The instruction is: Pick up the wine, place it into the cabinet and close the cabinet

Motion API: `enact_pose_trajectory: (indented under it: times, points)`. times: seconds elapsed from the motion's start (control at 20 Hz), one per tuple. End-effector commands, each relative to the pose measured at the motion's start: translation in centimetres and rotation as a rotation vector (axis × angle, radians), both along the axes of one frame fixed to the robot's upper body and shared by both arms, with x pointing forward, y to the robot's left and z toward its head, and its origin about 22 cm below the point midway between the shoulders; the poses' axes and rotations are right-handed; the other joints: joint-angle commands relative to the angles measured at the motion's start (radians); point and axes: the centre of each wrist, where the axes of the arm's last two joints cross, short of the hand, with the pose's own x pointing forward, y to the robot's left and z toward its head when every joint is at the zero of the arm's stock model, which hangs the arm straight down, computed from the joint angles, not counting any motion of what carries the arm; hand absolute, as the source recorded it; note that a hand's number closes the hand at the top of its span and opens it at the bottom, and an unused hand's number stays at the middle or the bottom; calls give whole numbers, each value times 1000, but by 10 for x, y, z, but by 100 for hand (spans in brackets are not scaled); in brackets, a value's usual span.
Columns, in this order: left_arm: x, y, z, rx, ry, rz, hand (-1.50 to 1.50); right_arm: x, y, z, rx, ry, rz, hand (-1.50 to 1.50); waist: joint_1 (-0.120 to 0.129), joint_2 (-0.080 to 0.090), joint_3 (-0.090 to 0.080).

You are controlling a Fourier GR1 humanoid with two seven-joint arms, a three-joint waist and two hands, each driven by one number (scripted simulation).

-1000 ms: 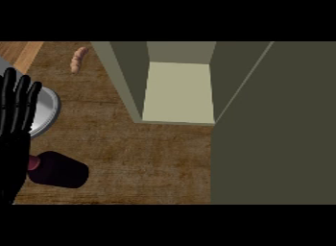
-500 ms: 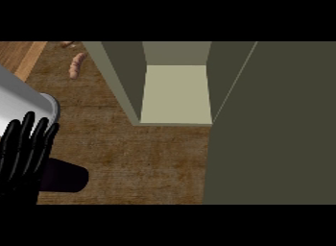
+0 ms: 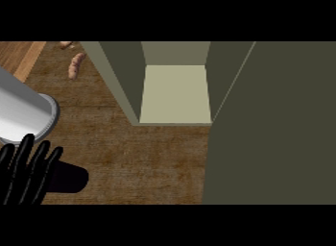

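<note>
The wine (image 3: 71,177) is a dark bottle lying on the wooden counter (image 3: 142,153) at the lower left, partly hidden. My left hand (image 3: 22,173) is in front of its left part, fingers straight and pointing up, open; I cannot tell whether it touches the bottle. The olive cabinet (image 3: 176,96) stands open at the top middle, showing a pale inner floor. Its door (image 3: 284,125) is swung out and fills the right side. My right hand shows nowhere.
A large grey cylinder-shaped thing (image 3: 18,113) slants in from the upper left, ending just above my fingertips. A pinkish sausage-like item (image 3: 75,66) lies on the counter at the top left, a second piece (image 3: 66,44) beyond it. A paler wood strip (image 3: 25,62) runs along the left.
My left hand has dropped lower and shifted right until it overlaps the bottle. The grey thing at the upper left now is less hidden by my hand.
</note>
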Motion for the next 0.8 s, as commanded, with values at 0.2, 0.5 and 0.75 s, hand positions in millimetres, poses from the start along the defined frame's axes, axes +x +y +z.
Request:
enact_pose_trajectory:
  times: [0.2, 0.5, 0.75]
  points:
    - [-20, -5, 35, -35, -30, 26, -150, -23, 11, 22, -17, 14, 15, -150, -4, 0, 0]
    - [-33, -10, 45, -57, 4, 44, -150, -2, 15, 39, 11, -4, 12, -150, 6, 1, 0]
    - [-36, 5, 36, -22, 15, 105, -150, -36, 10, 39, -1, 14, 7, -150, 0, -3, 0]
